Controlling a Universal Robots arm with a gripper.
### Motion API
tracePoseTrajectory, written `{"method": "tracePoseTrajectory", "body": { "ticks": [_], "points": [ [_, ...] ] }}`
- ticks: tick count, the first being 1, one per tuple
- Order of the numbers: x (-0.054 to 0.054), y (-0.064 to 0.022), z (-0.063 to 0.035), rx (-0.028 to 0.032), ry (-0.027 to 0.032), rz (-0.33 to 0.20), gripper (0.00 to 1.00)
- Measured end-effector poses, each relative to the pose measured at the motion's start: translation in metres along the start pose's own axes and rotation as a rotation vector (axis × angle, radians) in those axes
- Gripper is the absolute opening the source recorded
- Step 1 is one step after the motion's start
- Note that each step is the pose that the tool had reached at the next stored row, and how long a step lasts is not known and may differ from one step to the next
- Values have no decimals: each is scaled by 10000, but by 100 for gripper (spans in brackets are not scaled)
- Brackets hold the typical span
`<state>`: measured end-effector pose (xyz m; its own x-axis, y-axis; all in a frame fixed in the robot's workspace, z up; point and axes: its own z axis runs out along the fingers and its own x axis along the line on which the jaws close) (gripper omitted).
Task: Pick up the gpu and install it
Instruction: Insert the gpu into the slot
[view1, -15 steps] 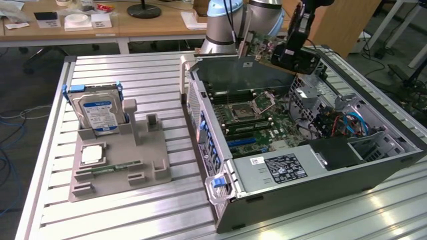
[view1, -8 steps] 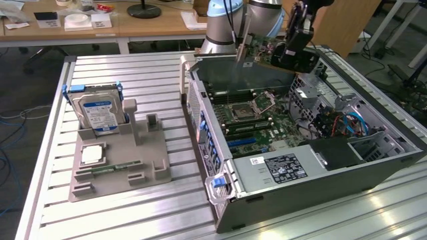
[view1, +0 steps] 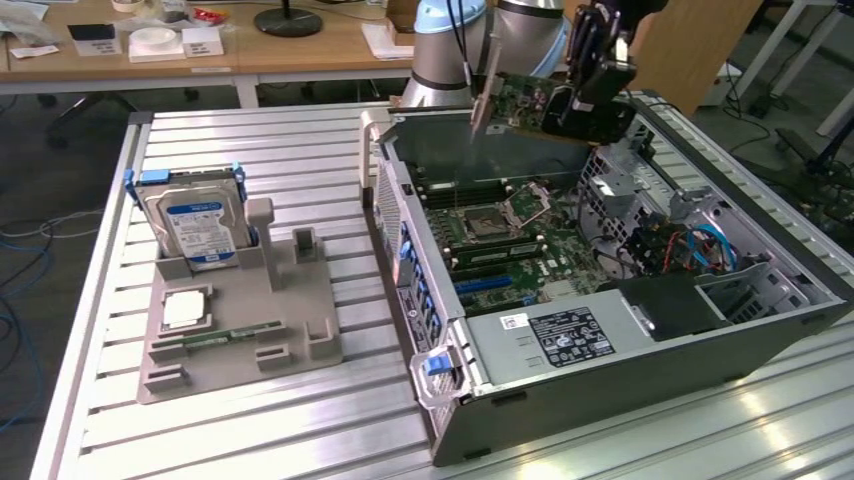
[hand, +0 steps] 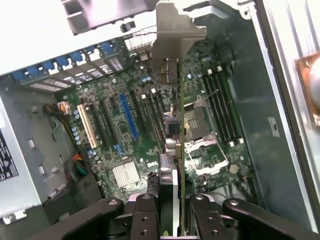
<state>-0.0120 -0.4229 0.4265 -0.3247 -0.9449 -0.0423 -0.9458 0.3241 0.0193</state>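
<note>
- Progress: the pincer (view1: 591, 98), clenched on the gpu (view1: 525, 100), holds it aloft over the far end of the open computer case (view1: 641, 400). Pick-up is done, but the card is not yet seated.
- Exterior view: hard drive (view1: 198, 225) stands at left on the desk (view1: 267, 430).
- Wrist view: the card is edge-on, with its bracket strip (hand: 176, 35) over the motherboard, and the blue slot (hand: 129, 117) is unoccupied.
</note>
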Motion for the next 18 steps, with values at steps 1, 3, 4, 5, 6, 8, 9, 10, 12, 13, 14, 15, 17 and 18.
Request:
{"method": "tracePoseTrajectory", "body": {
  "ticks": [1, 3, 4, 5, 6, 8, 9, 10, 12, 13, 14, 15, 17, 18],
  "points": [
    [0, 0, 1, -7, 3, -170, 28],
    [0, 0, 2, -22, 10, -530, 28],
    [0, 0, 3, -29, 13, -701, 28],
    [0, 0, 3, -37, 16, -873, 28],
    [0, 0, 4, -44, 20, -1045, 28],
    [0, 0, 6, -59, 26, -1387, 28],
    [0, 0, 6, -66, 29, -1560, 28],
    [0, 0, 7, -74, 33, -1741, 28],
    [0, 0, 8, -88, 39, -2090, 28],
    [1, 0, 9, -96, 42, -2262, 28],
    [1, 0, 9, -103, 46, -2434, 28],
    [0, 0, 10, -110, 49, -2605, 28],
    [1, 0, 11, -125, 56, -2961, 28],
    [1, 0, 11, -133, 60, -3133, 28]
  ]
}}
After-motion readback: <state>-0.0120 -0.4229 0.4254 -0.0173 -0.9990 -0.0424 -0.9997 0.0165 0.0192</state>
